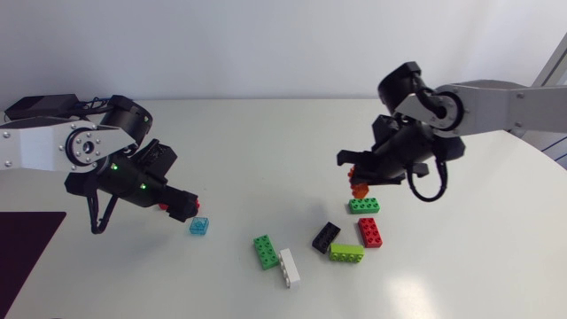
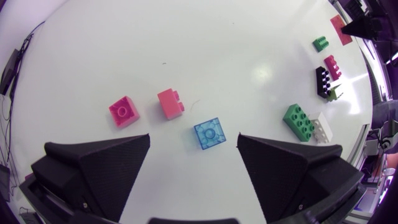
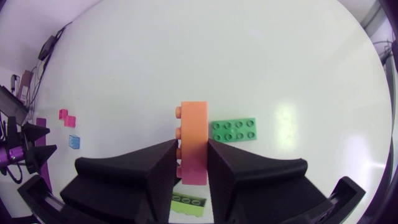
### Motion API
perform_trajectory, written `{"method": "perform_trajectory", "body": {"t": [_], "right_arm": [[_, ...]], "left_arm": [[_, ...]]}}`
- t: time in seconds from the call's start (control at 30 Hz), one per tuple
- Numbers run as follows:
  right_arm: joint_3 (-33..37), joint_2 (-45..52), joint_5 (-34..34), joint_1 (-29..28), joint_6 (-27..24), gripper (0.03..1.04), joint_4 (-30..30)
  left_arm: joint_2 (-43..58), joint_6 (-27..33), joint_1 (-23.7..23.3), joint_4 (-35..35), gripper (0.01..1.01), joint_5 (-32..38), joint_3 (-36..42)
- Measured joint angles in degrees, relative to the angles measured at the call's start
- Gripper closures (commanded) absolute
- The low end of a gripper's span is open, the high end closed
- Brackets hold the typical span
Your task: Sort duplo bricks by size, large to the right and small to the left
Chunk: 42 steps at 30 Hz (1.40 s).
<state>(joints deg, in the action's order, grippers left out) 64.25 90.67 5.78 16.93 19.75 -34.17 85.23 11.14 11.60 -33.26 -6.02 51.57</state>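
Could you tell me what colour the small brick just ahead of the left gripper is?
Translucent light blue; the small brick shows best in the left wrist view.

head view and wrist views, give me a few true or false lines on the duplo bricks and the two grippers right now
1. The right gripper is shut on an orange brick. True.
2. The left gripper is holding the blue brick. False: it is open, and the blue brick lies loose just ahead of it, touched by neither finger.
3. The white brick lies right beside a green brick. True.
4. The black brick is stacked on the red brick. False: both lie flat, neither on top of the other.
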Motion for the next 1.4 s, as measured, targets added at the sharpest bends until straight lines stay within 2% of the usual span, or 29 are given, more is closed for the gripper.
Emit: {"method": "perform_trajectory", "body": {"t": [0.13,0.3,0.6,0.63,0.67,0.7,0.77,0.8,0.97,1.13,1.23,1.4], "right_arm": [[-7.5,-2.9,2.3,-5.5,-0.6,1.01,-0.3],[-16.2,-3.4,5.2,-8.9,-1.4,1.01,-0.1],[-19.2,-3.0,6.3,-13.5,-2.8,1.00,3.6],[-19.2,-2.7,6.3,-13.6,-2.9,0.96,4.1],[-19.2,-2.5,6.3,-13.6,-3.1,0.85,4.5],[-19.2,-2.3,6.3,-13.6,-3.1,0.69,4.6],[-19.2,-2.2,6.3,-13.6,-3.1,0.24,4.6],[-19.1,-2.1,6.3,-13.6,-3.1,0.06,4.6],[-18.9,-2.1,6.0,-13.6,-3.1,0.06,4.0],[-15.5,-3.0,5.9,-11.8,-2.9,0.06,-0.4],[-11.8,-4.7,5.8,-6.1,-1.6,0.06,-3.3],[-7.7,-5.6,2.5,9.7,1.5,0.06,-3.4]], "left_arm": [[-0.3,0.0,0.0,0.3,0.056,0.0,-0.5],[-0.6,0.0,0.3,0.3,0.056,0.0,-0.5],[-1.0,0.0,0.5,0.5,0.056,-0.2,-1.4],[-1.0,0.0,0.6,0.5,0.056,-0.2,-1.4],[-1.0,0.0,0.6,0.5,0.056,-0.2,-1.4],[-1.1,0.0,0.6,0.5,0.056,-0.2,-1.4],[-1.2,0.0,0.9,0.5,0.056,-0.2,-1.4],[-1.3,0.0,1.3,0.5,0.056,-0.2,-1.4],[-1.5,0.0,4.4,0.5,0.054,-0.2,-1.4],[-1.7,0.0,7.0,0.5,0.054,-0.2,-1.4],[-2.0,0.0,7.1,0.5,0.054,-0.2,-1.4],[-3.0,0.0,6.7,0.5,0.054,-0.2,-1.4]]}}
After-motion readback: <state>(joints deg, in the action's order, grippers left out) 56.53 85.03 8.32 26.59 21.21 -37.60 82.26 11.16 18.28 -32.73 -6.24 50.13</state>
